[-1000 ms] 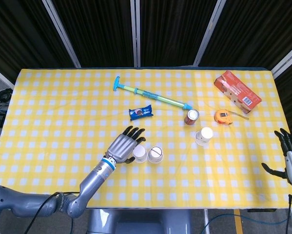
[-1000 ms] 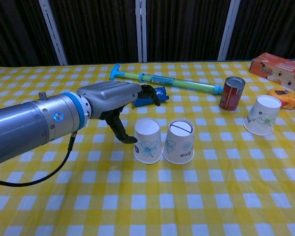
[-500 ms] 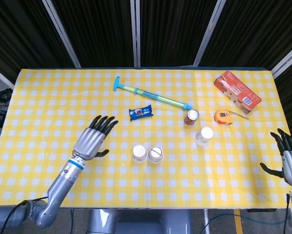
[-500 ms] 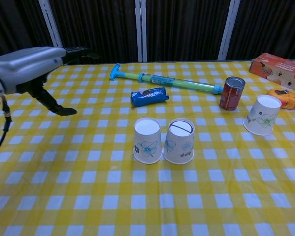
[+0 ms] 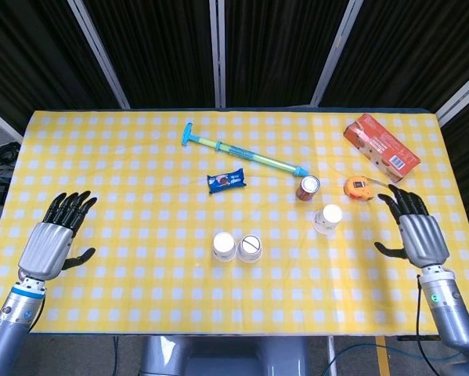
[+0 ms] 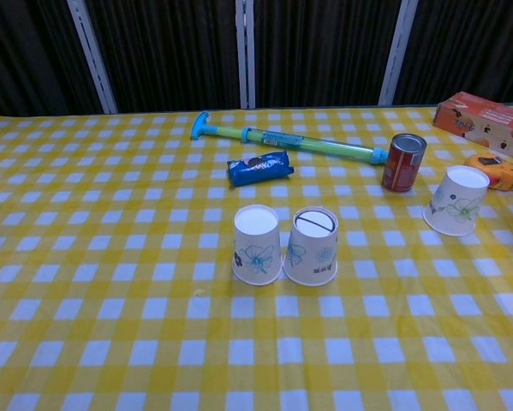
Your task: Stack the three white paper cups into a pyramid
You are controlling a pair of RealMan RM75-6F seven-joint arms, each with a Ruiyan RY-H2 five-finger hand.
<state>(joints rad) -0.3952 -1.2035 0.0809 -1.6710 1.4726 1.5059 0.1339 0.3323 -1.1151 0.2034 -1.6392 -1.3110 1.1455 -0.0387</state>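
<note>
Two white paper cups (image 6: 257, 244) (image 6: 313, 246) stand inverted and touching at mid-counter (image 6: 110, 342), apparently as the pyramid's base. The third cup (image 6: 456, 200) stands apart to the right, near the red can (image 6: 404, 161). Left hand (image 5: 52, 239) and right hand (image 5: 417, 232): fingers apart, holding nothing, over the counter's side edges.
</note>
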